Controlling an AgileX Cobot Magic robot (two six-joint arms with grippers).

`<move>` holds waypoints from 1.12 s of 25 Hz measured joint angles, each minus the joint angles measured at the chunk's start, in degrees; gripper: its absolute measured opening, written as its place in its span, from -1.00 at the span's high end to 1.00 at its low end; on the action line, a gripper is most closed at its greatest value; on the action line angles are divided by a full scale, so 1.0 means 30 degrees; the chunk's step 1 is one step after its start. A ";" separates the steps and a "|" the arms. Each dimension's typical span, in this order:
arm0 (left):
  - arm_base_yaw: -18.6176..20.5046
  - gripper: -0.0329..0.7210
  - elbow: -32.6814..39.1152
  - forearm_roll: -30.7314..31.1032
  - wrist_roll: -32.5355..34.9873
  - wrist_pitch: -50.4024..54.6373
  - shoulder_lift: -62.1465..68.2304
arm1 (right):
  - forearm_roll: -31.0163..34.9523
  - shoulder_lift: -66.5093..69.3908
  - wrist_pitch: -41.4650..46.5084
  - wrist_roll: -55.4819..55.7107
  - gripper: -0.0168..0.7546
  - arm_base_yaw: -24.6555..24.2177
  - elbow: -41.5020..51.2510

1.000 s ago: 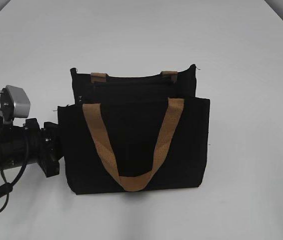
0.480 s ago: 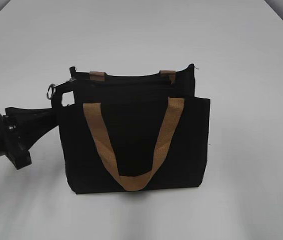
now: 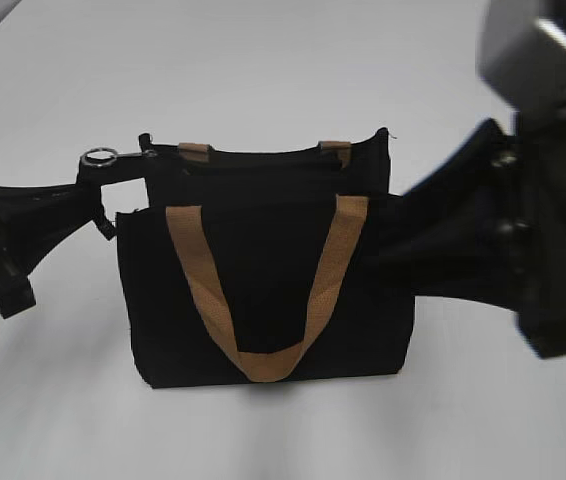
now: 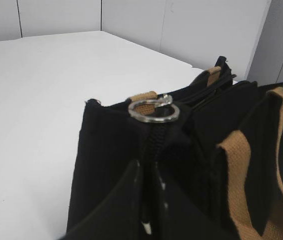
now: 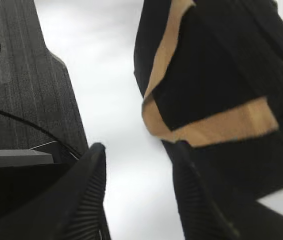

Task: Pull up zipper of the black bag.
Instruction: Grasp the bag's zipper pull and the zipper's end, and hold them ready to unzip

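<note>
A: Where is the bag [image 3: 268, 285] standing?

B: It stands upright on the white surface [image 3: 263, 60], near the middle of the exterior view. One tan handle [image 3: 263, 290] hangs down over its front panel in a U shape. Two short tan tabs [image 3: 196, 152] show at the back rim.

A: And the zipper [image 4: 154, 142]?

B: It runs along the top rim of the bag. At the left end, a black strip comes out from the corner, and a silvery ring [image 3: 100, 156] sits at the end of it. In the left wrist view the ring [image 4: 153, 109] lies flat just above the corner of the bag [image 4: 106, 160].

A: What does the left claw [image 3: 103, 200] do?

B: It reaches in from the left, at the level of the rim. In the left wrist view its two fingers [image 4: 126, 205] are pressed close together, and the black strip runs down between them. So the claw [image 4: 149, 207] is clenched on the zipper strip, just under the ring.

A: And the right claw [image 5: 139, 192]?

B: It is released. In the right wrist view its fingers [image 5: 86, 200] stand apart with only white surface between them. The bag [image 5: 221, 75] is beside one finger; I cannot tell if they touch. In the exterior view this arm [image 3: 523, 230] is blurred, and it comes in from the right, close to the right side of the bag.
</note>
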 joint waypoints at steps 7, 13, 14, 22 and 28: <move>0.0000 0.89 0.0000 0.0017 -0.0165 0.0140 -0.0035 | 0.0000 0.5882 -0.3785 -0.1445 0.06 0.3625 -0.4386; 0.0000 0.89 0.0000 0.0017 -0.0165 0.0140 -0.0035 | 0.0000 0.9894 -0.4622 -0.3184 0.06 0.4784 -0.8462; 0.0000 0.89 0.0000 0.0017 -0.0165 0.0140 -0.0035 | 0.0000 1.0343 -0.4622 -0.3320 0.06 0.4841 -0.9022; 0.0000 0.89 0.0000 0.0002 -0.0165 0.0123 -0.0035 | 0.0018 1.2670 -0.4682 -0.4153 0.06 0.4905 -1.1490; 0.0000 0.89 0.0000 -0.0052 -0.0165 0.0089 -0.0035 | 0.0033 1.3179 -0.5232 -0.5337 0.06 0.5446 -1.1592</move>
